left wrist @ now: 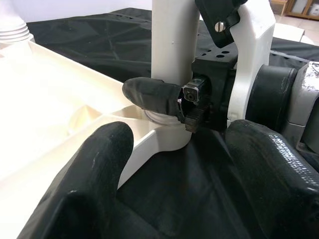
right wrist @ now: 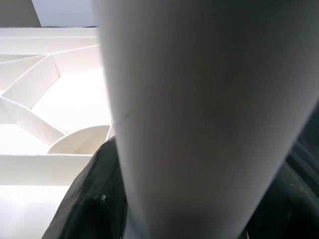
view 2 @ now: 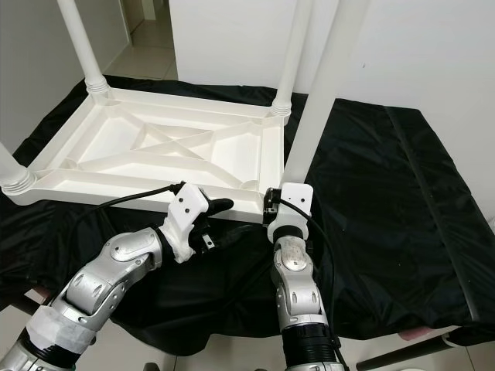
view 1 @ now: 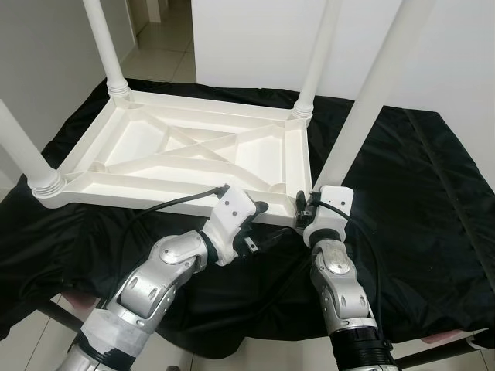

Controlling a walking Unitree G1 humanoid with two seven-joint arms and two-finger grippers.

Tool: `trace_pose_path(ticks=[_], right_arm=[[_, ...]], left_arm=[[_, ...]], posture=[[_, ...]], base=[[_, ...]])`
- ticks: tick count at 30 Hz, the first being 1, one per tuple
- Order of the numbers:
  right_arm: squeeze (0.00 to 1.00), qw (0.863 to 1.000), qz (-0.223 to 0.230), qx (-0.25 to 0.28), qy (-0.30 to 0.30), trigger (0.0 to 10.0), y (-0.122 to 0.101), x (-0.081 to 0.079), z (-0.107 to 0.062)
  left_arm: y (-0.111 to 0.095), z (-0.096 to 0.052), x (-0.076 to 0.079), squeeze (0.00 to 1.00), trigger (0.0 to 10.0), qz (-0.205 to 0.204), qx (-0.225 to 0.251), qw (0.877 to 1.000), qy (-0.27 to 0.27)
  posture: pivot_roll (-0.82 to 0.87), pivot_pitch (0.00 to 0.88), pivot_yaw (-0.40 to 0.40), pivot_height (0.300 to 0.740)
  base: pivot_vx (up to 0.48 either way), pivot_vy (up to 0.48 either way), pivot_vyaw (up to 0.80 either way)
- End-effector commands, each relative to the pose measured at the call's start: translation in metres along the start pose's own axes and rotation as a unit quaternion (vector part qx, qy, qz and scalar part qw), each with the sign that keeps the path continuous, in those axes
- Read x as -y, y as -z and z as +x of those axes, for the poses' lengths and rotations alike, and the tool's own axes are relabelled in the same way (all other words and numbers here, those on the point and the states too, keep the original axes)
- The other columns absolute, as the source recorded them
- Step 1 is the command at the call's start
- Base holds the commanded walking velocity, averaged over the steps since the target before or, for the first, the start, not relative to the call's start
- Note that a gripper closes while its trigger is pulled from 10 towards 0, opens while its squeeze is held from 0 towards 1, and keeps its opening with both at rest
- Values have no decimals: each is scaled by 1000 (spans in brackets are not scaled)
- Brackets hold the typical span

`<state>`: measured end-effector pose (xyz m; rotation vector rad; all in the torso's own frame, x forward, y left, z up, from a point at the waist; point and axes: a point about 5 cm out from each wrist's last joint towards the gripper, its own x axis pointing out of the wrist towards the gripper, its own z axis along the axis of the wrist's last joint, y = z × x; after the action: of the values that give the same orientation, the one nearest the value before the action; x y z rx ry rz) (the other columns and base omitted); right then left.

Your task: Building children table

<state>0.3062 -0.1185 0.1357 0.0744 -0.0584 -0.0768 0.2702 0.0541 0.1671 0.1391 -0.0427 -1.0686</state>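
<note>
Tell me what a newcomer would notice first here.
First, the white tabletop lying upside down on a black cloth, its ribbed underside up, with legs rising from its corners. Next, the right tool clamped around the near-right leg low down by its corner socket. The left tool hovers open beside the tabletop's near edge, pointing at that same corner.

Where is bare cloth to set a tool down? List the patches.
Free: the black cloth right of the table leg and upturned tabletop, out to its edge. Crowded: the near corner, where the right claw grips the leg and the left claw hovers.
</note>
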Motion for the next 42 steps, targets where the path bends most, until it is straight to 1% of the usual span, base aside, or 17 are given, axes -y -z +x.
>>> trace_pose_path(ticks=[1,3,4,5,6,13,14,18,20,21,26,29,32,34,40,41,42], right_arm=[[0,1000,17,12,-13,10000,-6,-5,0],[0,1000,21,12,-19,10000,-7,-4,0],[498,999,24,11,-20,10000,-7,-4,-1],[498,999,24,11,-20,10000,-7,-4,-1],[1000,999,26,13,-22,10000,-8,-4,-1],[1000,998,25,41,-47,10000,-18,3,-3],[0,996,3,38,-83,10000,-15,15,-2],[0,993,-10,37,-107,10000,-15,22,-1],[0,986,-31,36,-161,10000,-16,26,1],[0,986,-31,36,-161,10000,-16,26,1],[0,962,-65,19,-265,10000,-15,37,8],[0,957,-68,15,-281,10000,-15,38,9],[0,935,-85,-2,-345,10000,-13,41,12],[0,935,-85,-2,-345,10000,-13,41,12],[0,919,-91,-19,-383,10000,-14,46,22],[0,916,-89,-23,-391,6275,-14,48,24],[0,916,-89,-23,-391,6275,-14,48,24]], left_arm=[[-1,2,5,0,10000,9,-2,999,33],[-2,2,5,0,10000,10,-1,999,33],[-2,2,4,0,10000,11,-1,999,32],[-2,2,4,0,10000,11,-1,999,32],[-2,2,3,0,10000,12,-1,999,30],[-5,0,1,0,10000,11,4,1000,23],[-5,0,1,0,10000,11,4,1000,22],[-5,-1,1,0,10000,12,5,1000,21],[-6,-1,0,0,10000,14,5,1000,17],[-6,-1,0,0,10000,14,5,1000,17],[-6,0,0,0,10000,14,6,1000,16],[-6,0,0,0,10000,15,6,1000,16],[-6,0,-1,0,10000,16,6,1000,16],[-6,0,-1,0,10000,16,6,1000,16],[-7,-1,1,0,10000,11,4,999,35],[-5,-2,4,0,10000,8,-1,999,52],[-5,-2,4,0,10000,8,-1,999,52]], posture=[[-19,69,-41,740],[-15,71,-42,740],[-15,71,-42,740],[-15,71,-42,740],[-13,71,-43,740],[-5,70,-46,740],[-2,68,-49,740],[-2,68,-49,740],[4,69,-53,740],[4,69,-53,740],[7,64,-53,740],[7,63,-54,740],[9,58,-53,740],[9,58,-53,740],[10,51,-52,740],[11,48,-50,740],[11,48,-50,740]], base=[[0,0,0],[0,0,0],[0,0,0],[0,0,0],[0,0,0],[0,0,0],[0,0,0],[0,0,0],[0,0,0],[0,0,0],[0,0,0],[0,0,0],[0,0,0],[0,0,0],[0,0,0],[0,0,0],[0,0,0]])
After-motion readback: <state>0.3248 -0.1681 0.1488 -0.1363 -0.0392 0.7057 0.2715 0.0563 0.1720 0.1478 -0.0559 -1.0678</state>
